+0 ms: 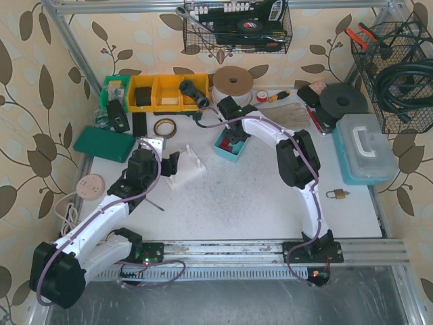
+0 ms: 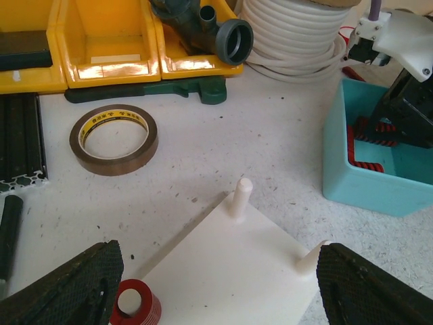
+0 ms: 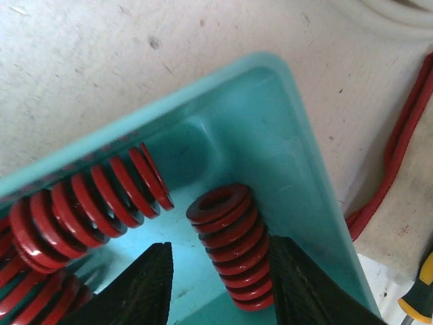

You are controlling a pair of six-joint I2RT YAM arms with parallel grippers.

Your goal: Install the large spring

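Observation:
Several red springs lie in a teal bin (image 3: pixel 270 122). One red spring (image 3: pixel 230 244) stands between the fingers of my right gripper (image 3: pixel 223 288), which is open. Its right finger (image 3: pixel 304 284) is against the coils and its left finger (image 3: pixel 142 284) is apart from them. A longer red spring (image 3: pixel 88 210) lies to its left. In the top view my right gripper (image 1: pixel 233 141) reaches into the bin (image 1: pixel 226 154). My left gripper (image 2: pixel 220 291) is open and is held above a white peg plate (image 2: pixel 230 271). A small red spring (image 2: pixel 135 306) sits on one peg. Two other pegs (image 2: pixel 240 196) are bare.
A brown tape roll (image 2: pixel 114 139), yellow bins (image 2: pixel 101 40), a grey pipe fitting (image 2: pixel 216 30) and a white cable coil (image 2: pixel 291 34) lie beyond the plate. A padlock (image 1: pixel 337 194) and a blue case (image 1: pixel 365 149) are at the right. A green box (image 1: pixel 105 142) is at the left.

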